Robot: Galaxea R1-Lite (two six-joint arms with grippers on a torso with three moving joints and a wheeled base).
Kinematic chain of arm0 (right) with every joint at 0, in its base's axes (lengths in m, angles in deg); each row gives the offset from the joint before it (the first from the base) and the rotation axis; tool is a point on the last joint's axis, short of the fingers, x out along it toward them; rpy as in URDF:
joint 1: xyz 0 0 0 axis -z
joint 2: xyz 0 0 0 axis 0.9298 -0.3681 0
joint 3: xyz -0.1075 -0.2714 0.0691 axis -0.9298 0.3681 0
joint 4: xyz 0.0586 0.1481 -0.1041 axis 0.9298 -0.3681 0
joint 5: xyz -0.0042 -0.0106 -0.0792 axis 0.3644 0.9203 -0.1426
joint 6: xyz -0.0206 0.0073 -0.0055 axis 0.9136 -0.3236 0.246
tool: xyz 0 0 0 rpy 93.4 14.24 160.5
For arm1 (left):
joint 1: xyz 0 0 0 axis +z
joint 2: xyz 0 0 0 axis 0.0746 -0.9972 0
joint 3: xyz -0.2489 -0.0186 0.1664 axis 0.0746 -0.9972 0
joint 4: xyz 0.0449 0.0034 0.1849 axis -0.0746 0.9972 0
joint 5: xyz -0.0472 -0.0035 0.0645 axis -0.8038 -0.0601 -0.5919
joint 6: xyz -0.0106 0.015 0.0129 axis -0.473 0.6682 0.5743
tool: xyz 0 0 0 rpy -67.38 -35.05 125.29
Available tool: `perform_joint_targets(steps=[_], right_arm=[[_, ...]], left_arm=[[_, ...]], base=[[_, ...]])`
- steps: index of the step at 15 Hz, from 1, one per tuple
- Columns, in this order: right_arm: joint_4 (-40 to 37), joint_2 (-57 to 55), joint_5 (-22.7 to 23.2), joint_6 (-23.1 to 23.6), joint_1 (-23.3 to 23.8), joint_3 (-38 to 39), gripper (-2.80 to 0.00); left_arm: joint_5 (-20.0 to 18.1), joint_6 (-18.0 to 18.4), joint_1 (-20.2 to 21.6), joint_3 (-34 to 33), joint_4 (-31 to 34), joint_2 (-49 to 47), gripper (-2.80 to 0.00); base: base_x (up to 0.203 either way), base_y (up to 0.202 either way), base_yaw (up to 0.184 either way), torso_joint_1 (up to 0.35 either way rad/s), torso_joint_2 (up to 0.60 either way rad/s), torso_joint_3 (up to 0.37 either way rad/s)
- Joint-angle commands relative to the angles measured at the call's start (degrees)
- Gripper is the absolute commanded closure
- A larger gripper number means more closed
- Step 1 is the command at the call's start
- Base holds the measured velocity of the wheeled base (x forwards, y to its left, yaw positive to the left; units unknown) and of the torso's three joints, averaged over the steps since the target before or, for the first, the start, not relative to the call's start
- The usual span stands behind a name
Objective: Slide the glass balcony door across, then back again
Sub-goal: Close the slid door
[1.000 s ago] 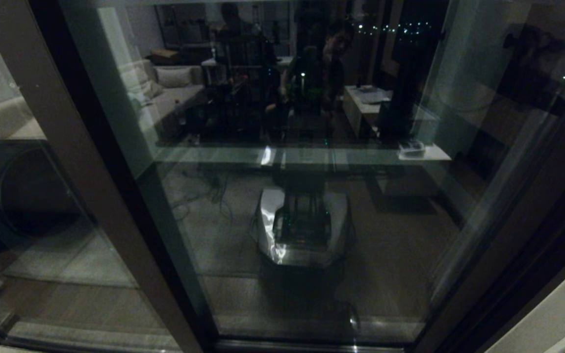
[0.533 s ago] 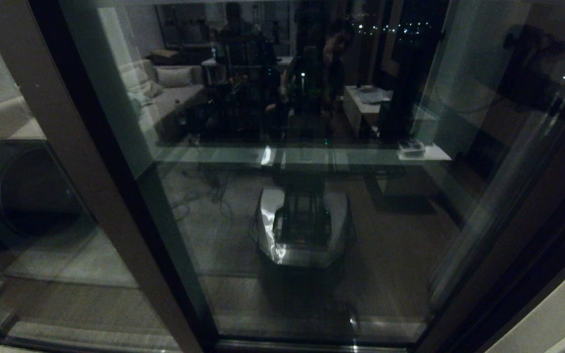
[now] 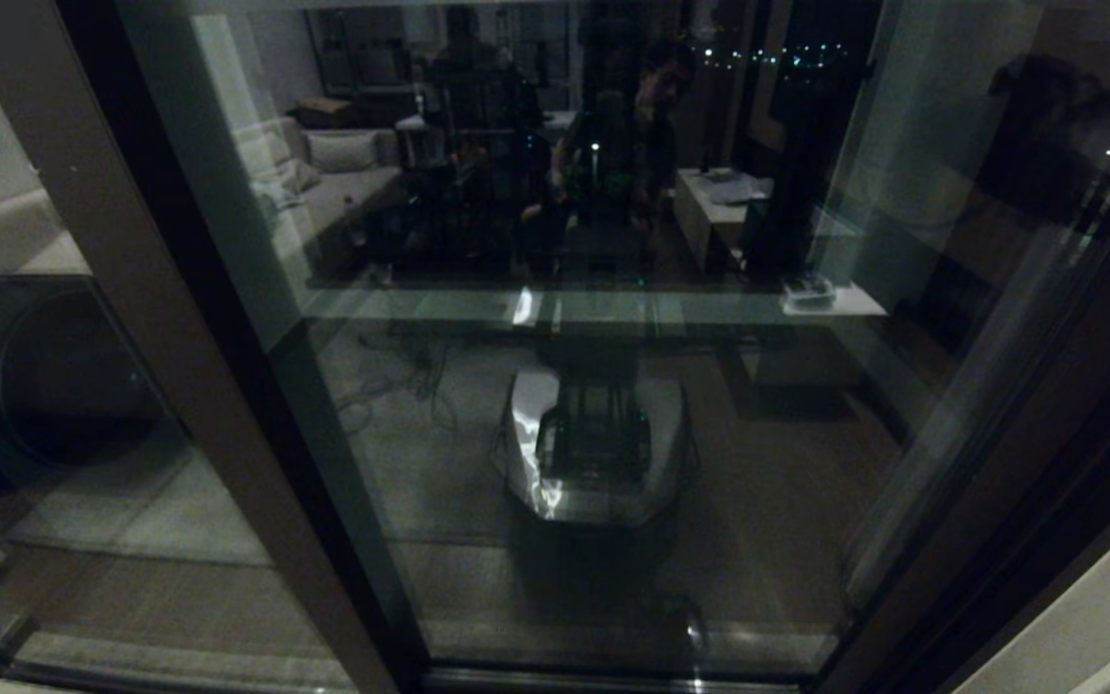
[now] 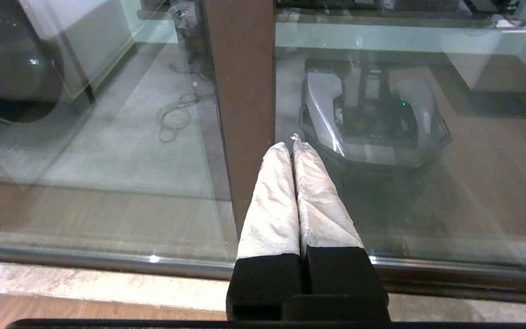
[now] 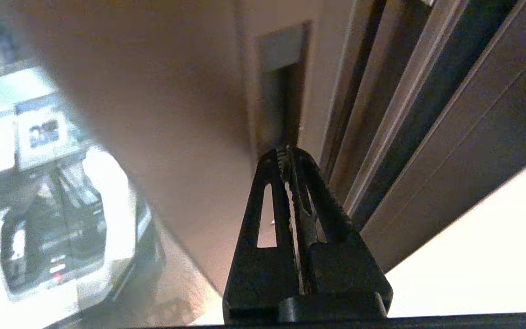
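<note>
Head view: the glass balcony door fills the middle, its handle-side frame at the right – no arm shows. Left wrist view: the left gripper, fingers pressed together, hangs before a brown stile. Right wrist view: the right gripper, pressed together, tips at the slot handle

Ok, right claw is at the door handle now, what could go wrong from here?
The right claw is shut with its tips just at the recessed slot handle; if they sit shallow they may slip out when pulling. The glass balcony door stands close beside the outer frame, so the claw could scrape it.
</note>
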Motion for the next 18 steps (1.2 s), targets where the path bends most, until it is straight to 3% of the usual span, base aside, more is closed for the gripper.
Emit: perform_joint_targets(steps=[1, 18], right_arm=[[0.29, -2.02, -0.23, -0.03, 0.03, -0.33, 0.00], [0.48, -4.70, -0.46, -0.30, 3.87, -3.25, 0.00]], left_arm=[[0.01, -0.03, 0.01, -0.09, 0.00, 0.01, 0.00], [0.01, 0.06, 0.01, -0.09, 0.00, 0.01, 0.00]], base=[[0.000, 0.000, 0.000, 0.000, 0.00, 0.000], [0.000, 0.000, 0.000, 0.000, 0.00, 0.000]])
